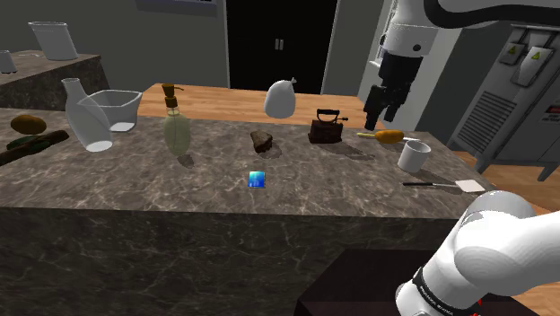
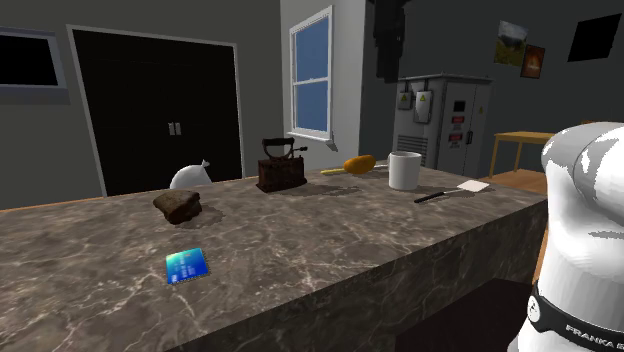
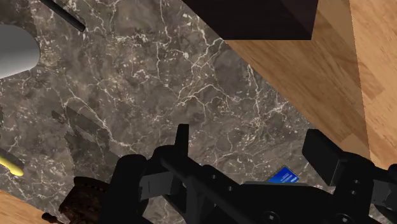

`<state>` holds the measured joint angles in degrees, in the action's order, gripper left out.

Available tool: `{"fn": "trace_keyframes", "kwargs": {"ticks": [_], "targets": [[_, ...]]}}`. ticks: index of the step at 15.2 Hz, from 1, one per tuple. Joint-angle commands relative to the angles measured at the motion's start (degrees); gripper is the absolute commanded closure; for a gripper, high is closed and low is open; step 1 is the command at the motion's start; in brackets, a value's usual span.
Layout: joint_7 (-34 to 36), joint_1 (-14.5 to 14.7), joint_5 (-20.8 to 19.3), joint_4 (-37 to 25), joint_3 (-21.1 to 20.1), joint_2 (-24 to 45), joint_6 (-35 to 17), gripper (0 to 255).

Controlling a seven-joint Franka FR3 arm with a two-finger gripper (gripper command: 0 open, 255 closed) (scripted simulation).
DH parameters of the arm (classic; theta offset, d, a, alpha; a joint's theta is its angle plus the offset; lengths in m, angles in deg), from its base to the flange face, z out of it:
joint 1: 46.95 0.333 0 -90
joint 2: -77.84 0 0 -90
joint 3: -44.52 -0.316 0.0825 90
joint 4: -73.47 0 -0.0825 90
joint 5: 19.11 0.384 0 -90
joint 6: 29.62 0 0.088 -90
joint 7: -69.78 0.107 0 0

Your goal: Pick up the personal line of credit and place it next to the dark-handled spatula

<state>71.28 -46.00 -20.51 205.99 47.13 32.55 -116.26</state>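
- The black gripper (image 1: 380, 121) hangs high above the counter, with its fingers apart and nothing between them.
- The blue card (image 1: 258, 179) lies flat on the marble counter (image 1: 135, 188), well apart from the mug. It is so thin that I'd say the fingers may scrape stone and miss it.
- The dark-handled spatula (image 1: 429, 184) lies just beside the mug, so a low carry could knock either.

This looks like a kitchen in a house. A long stone counter (image 1: 135, 184) holds kitchen things: a white mug (image 2: 404, 170), a spatula (image 2: 452, 191), a jug (image 1: 86, 115) and a bottle with a pump (image 1: 176, 126). The floor (image 3: 337, 76) is wood. There is a window (image 2: 312, 75) with a white frame, a dark double door (image 2: 165, 110), pictures (image 2: 520, 47) on the wall and a small wooden table (image 2: 520, 140).
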Motion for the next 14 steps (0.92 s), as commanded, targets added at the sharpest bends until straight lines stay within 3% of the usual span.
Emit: {"fn": "trace_keyframes", "kwargs": {"ticks": [1, 8, 14], "targets": [[0.0, 0.0, 0.0, 0.0, 0.0, 0.0, 0.0, 0], [13.2, -0.8, 3.5, 3.8, -7.3, 7.2, -12.7, 0], [24.6, -2.0, 4.2, 3.0, -13.2, 17.1, -23.1, 0]]}}
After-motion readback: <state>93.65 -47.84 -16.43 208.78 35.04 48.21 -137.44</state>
